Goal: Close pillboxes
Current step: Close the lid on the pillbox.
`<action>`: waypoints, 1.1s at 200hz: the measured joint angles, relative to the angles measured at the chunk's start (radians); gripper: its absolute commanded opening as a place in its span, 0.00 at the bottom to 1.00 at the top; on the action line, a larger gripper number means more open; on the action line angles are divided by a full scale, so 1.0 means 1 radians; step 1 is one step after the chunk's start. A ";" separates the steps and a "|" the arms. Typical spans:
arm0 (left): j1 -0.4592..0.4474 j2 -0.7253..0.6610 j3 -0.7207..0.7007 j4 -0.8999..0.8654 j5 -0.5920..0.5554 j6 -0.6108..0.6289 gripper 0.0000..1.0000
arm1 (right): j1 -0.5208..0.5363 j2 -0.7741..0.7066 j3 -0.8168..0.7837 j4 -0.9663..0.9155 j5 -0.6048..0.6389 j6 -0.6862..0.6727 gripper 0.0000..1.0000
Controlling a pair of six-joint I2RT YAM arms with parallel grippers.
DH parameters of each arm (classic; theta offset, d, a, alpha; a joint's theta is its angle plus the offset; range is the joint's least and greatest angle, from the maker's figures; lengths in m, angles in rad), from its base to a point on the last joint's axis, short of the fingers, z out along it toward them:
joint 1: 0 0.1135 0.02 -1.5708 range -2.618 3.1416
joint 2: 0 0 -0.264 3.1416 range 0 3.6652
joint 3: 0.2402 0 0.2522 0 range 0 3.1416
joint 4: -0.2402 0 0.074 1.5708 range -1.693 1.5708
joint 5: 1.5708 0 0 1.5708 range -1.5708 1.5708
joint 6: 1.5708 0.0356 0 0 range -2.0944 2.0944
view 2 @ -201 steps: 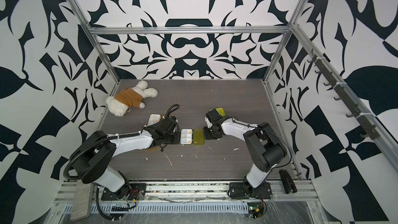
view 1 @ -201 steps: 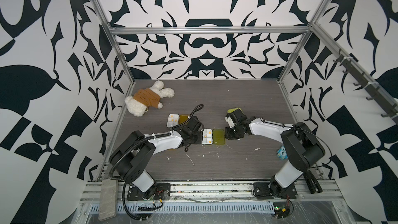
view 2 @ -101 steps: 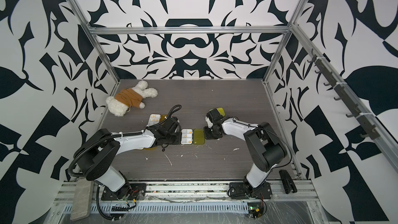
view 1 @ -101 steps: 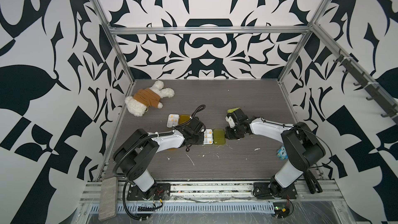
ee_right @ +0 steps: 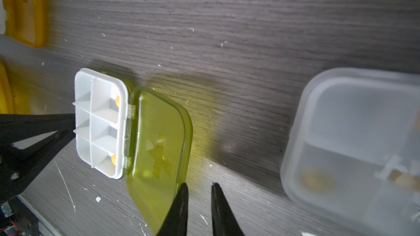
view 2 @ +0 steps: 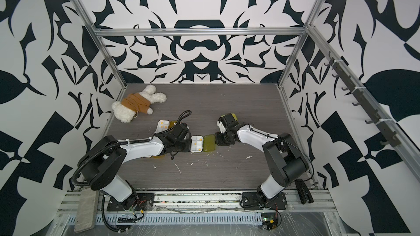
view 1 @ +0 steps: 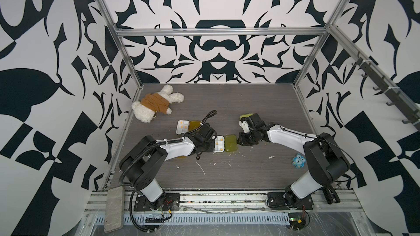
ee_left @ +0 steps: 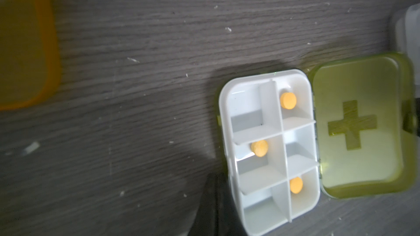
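A small flat pillbox lies open near the middle of the grey wood-grain tabletop point(view 1: 250, 173), between the two arms. Its white six-compartment plastic tray point(view 1: 220, 144) sits on the side of the left arm point(view 1: 179, 149). Its translucent yellow-green lid point(view 1: 231, 143), marked with a cross, is folded out at the hinge toward the right arm point(view 1: 288, 139). The left wrist view shows three round orange tablets point(ee_left: 288, 101), each in its own compartment. The left jaws are closed and hold nothing; in the right wrist view their black tip rests against the tray's outer long edge. The right jaws stand slightly apart, with bare tabletop showing between them and nothing gripped. One black finger point(ee_right: 180, 203) touches the lid's free edge; whether the lid lies flat or is lifted a little I cannot tell. A second open pillbox, a white tray with an amber lid point(view 1: 195, 125) beside it, lies farther back, just behind the left wrist. A yellow-green case point(view 1: 246, 116) is partly hidden behind the right wrist, so its lid's state is unclear. A frosted clear pillbox point(ee_right: 354, 137) with its lid down lies near the right jaws. A white plush rabbit in a brown wrap point(view 1: 156, 104) lies at the far left corner, and a small blue owl toy point(view 1: 298, 161) sits beside the right arm's base link.
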 measured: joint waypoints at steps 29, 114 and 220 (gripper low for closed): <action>0.000 0.000 0.000 0.000 0.000 0.000 0.00 | -0.001 -0.012 0.000 0.000 -0.012 0.006 0.22; 0.001 0.000 0.000 -0.001 -0.001 -0.007 0.00 | -0.006 -0.021 0.018 0.000 -0.057 0.030 0.21; -0.006 0.000 0.000 0.003 0.027 -0.007 0.00 | 0.024 0.033 0.055 0.064 -0.159 0.072 0.20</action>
